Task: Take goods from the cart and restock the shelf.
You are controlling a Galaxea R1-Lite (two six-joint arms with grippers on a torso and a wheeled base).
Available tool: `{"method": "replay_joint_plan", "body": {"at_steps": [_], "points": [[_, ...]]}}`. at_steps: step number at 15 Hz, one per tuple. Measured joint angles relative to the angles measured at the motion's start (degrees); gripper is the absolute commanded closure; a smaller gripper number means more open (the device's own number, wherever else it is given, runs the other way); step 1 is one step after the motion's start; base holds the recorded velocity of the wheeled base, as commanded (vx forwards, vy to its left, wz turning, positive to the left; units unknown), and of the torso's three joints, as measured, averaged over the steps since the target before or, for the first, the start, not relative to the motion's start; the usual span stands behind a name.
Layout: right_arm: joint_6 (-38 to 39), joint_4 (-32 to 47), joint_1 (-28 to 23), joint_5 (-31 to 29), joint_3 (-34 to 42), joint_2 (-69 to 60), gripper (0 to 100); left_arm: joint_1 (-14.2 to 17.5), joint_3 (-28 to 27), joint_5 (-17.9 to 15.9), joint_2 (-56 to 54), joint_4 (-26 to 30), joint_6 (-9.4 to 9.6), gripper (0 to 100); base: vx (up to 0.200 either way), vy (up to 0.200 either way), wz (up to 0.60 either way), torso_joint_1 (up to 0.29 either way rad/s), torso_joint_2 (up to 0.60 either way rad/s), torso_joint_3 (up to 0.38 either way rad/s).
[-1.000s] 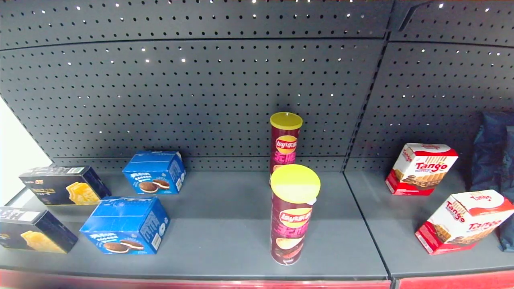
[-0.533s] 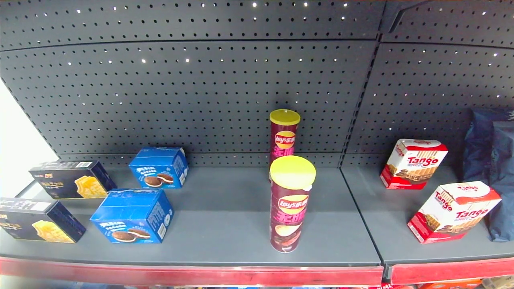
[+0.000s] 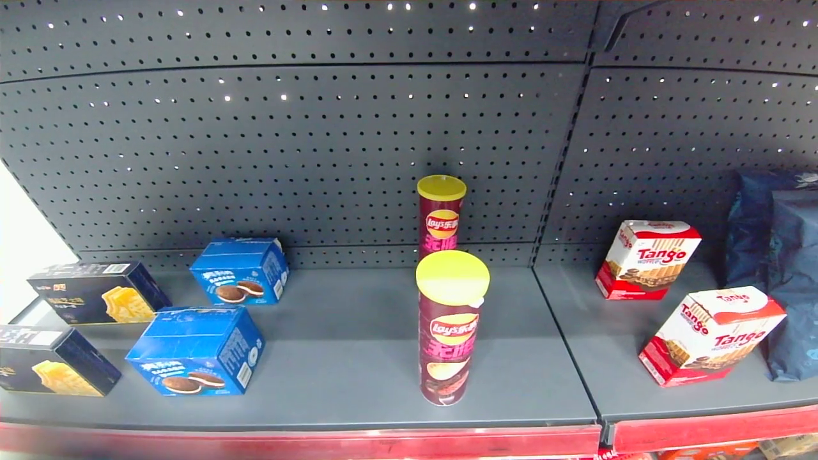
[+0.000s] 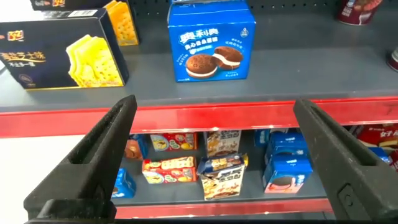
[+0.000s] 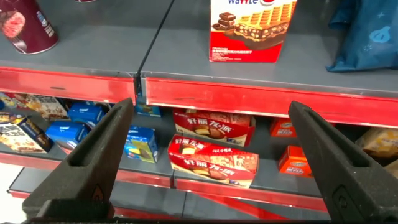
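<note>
Where the dark pegboard back panel [image 3: 319, 147] meets it, the grey shelf [image 3: 345, 358] with its red front edge carries the goods. Two black boxes [image 3: 96, 297] lie at the far left, with two blue cookie boxes [image 3: 195, 350] beside them. Two chip cans [image 3: 448, 326] stand upright at centre, one behind the other. Two wafer boxes [image 3: 706, 335] and dark blue bags [image 3: 786, 268] sit to the right. The left end effector [image 4: 214, 107] and right end effector [image 5: 210, 106] hang before the front edge, jaws spread wide, holding nothing. A lower shelf [image 4: 168, 191] holds more boxes.

On the shelf [image 3: 345, 358], front can [image 3: 451, 326] stands before rear can [image 3: 441, 214].
</note>
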State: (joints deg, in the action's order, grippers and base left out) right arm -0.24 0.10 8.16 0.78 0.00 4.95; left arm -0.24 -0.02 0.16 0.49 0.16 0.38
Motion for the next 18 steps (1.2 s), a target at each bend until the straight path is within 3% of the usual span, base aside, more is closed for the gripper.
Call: {"method": "replay_joint_plan", "body": {"at_steps": [18], "points": [[0.0, 0.0, 0.0, 0.0, 0.0, 0.0, 0, 0.0, 0.0, 0.1, 0.0, 0.0, -0.22, 0, 0.000, 0.000, 0.00, 0.000, 0.00, 0.000]]}}
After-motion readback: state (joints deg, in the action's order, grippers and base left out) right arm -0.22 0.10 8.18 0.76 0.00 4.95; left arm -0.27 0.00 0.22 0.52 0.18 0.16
